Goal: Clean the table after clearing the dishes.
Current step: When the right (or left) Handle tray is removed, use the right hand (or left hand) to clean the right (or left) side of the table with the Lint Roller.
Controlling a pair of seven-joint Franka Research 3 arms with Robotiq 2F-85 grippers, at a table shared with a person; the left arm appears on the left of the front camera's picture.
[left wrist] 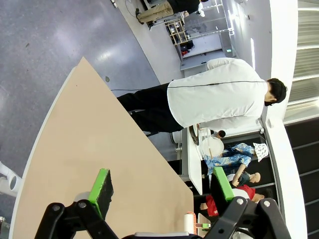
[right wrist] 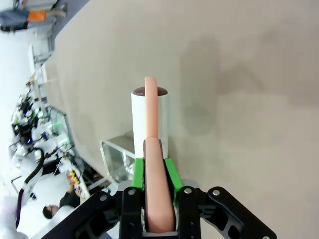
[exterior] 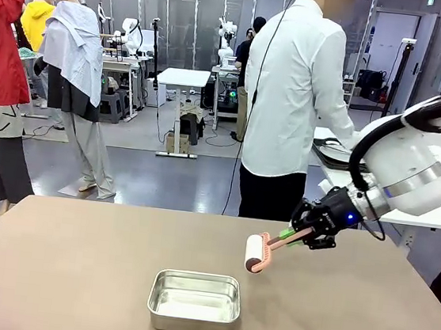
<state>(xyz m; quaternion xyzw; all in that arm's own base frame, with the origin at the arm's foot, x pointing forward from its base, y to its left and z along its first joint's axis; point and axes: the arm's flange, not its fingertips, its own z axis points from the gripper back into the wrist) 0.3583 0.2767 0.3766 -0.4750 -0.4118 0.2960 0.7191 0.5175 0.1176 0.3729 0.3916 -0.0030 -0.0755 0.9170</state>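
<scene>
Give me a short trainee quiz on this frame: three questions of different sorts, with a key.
1. True or false: the right hand is shut on the handle of the lint roller.
2. Which thing lies on the table? A) a metal tin B) a cup C) a book
3. Fill in: the left hand has its fingers ___ (open or shut).

Key: 1 true; 2 A; 3 open.
</scene>
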